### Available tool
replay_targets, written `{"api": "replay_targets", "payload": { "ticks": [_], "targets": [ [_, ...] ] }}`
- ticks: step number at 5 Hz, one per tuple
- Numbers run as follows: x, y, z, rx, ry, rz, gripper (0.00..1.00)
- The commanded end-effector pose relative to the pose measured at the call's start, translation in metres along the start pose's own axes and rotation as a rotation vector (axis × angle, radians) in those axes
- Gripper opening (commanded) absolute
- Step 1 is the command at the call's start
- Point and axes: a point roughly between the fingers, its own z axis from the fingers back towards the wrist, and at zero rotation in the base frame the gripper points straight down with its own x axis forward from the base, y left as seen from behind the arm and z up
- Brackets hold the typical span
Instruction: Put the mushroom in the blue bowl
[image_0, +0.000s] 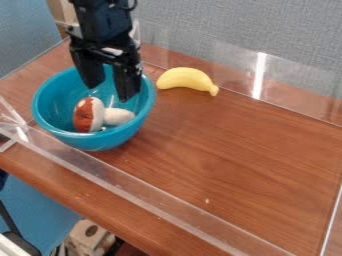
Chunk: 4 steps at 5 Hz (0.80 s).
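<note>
One view is given, from the camera. The gripper (107, 82) is seen pointing down over the blue bowl (54, 125), its jaws spread apart and clamped on nothing. The mushroom (96, 114) lies on its side inside the bowl, just below the fingertips. The mushroom could be knocked or dragged out if the jaws were lifted carelessly past its cap. Counted: one mushroom, one bowl, one yellow banana (189, 82) on the wooden table (241, 150), one gripper.
</note>
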Motion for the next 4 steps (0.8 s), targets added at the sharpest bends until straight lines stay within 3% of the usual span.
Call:
{"api": "replay_targets", "payload": {
  "ticks": [1, 2, 4],
  "targets": [
    [0.014, 0.013, 0.023, 0.032, -0.054, 0.001, 0.00],
    [0.022, 0.019, 0.034, 0.046, -0.063, 0.008, 1.00],
    [0.018, 0.021, 0.035, 0.062, -0.063, 0.005, 1.00]
  ]
}}
